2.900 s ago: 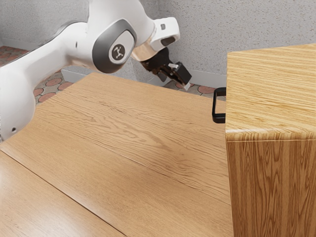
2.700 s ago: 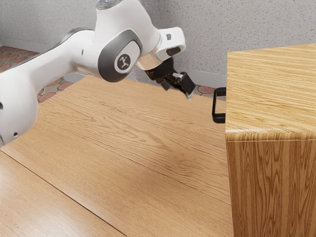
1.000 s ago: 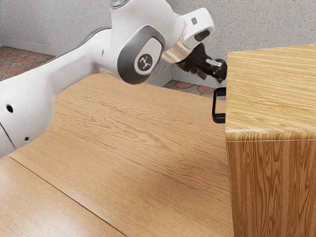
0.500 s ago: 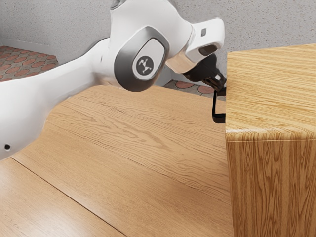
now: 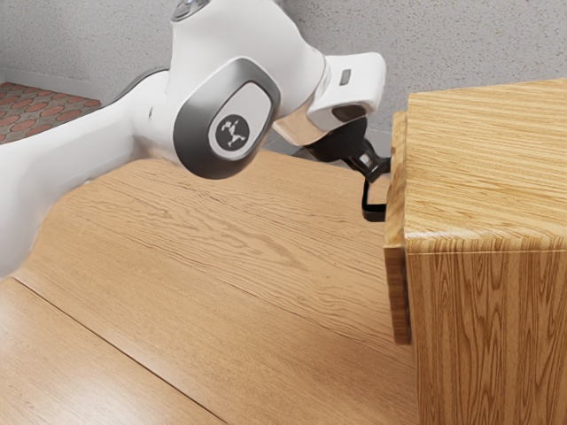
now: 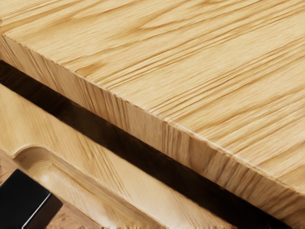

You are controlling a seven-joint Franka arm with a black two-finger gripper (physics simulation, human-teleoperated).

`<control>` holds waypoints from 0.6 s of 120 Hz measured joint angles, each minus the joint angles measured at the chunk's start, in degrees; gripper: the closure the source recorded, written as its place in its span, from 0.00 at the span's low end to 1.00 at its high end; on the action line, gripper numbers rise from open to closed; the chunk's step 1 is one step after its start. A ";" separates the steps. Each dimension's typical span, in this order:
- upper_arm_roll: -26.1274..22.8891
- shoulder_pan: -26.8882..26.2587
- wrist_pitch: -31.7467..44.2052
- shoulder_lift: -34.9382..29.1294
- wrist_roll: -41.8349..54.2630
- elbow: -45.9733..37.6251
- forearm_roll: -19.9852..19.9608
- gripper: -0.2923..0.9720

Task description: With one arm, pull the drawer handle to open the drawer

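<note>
On the wooden counter (image 5: 221,257), the drawer (image 5: 395,239) stood slightly out. The pincer (image 5: 372,165) met its black handle (image 5: 364,202), probably rigid, best taken mid-bar; its grip was unclear.

Table (image 5: 221,266): you have a light oak-grain top, its boards meeting in two long seams that run slantwise across the exterior view.
On it: a tall wooden cabinet (image 5: 487,336) at the exterior view's right – its foot is cut off, so you cannot confirm contact.
Beyond the far edge: reddish tiled floor (image 5: 35,96).
</note>
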 joint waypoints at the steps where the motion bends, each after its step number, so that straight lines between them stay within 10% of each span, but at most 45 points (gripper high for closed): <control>1: 0.00 0.05 -0.01 -0.09 0.01 -0.09 0.04 0.22; 72: 1.01 2.63 -0.17 -7.90 0.88 -7.65 -0.40 0.22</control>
